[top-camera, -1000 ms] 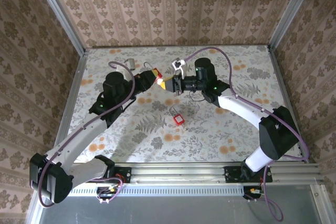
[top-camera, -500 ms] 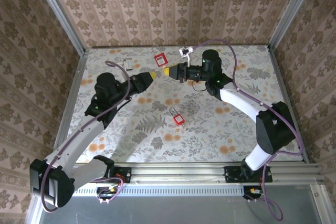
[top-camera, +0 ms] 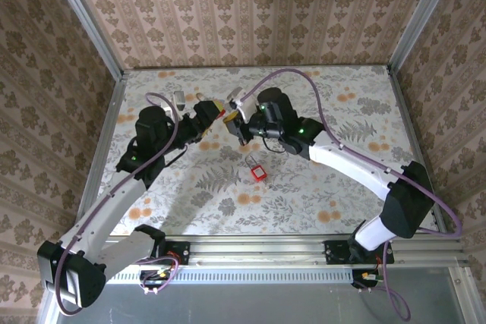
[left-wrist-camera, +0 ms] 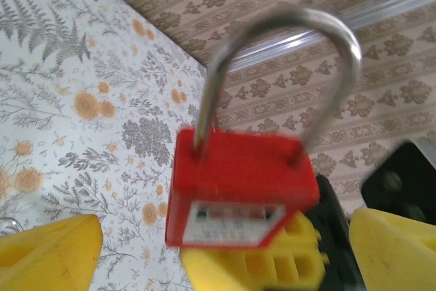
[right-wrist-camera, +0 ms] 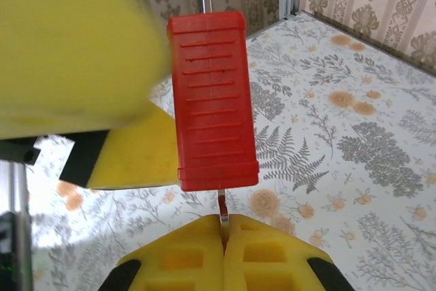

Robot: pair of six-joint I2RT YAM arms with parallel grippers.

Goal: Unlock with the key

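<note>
The left tool (left-wrist-camera: pixel 221 236) has just sprung open, ready to grip the red padlock (right-wrist-camera: pixel 212 100). The right tool (right-wrist-camera: pixel 223 253) is clenched on the key (right-wrist-camera: pixel 222 208), which is seated in the padlock's underside above the far bench (top-camera: pixel 342 187). The shackle appears shut, and turning the key now lacks a counter-hold.

My jaws are yellow, the padlock (right-wrist-camera: pixel 212 100) red, the key (right-wrist-camera: pixel 223 208) silver; the counter (right-wrist-camera: pixel 354 148) has grey ferns and orange flowers.

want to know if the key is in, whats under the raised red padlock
A thin metal key pokes from the red padlock's underside down into the shut right pincer. Its head is hidden between the yellow fingers.
</note>
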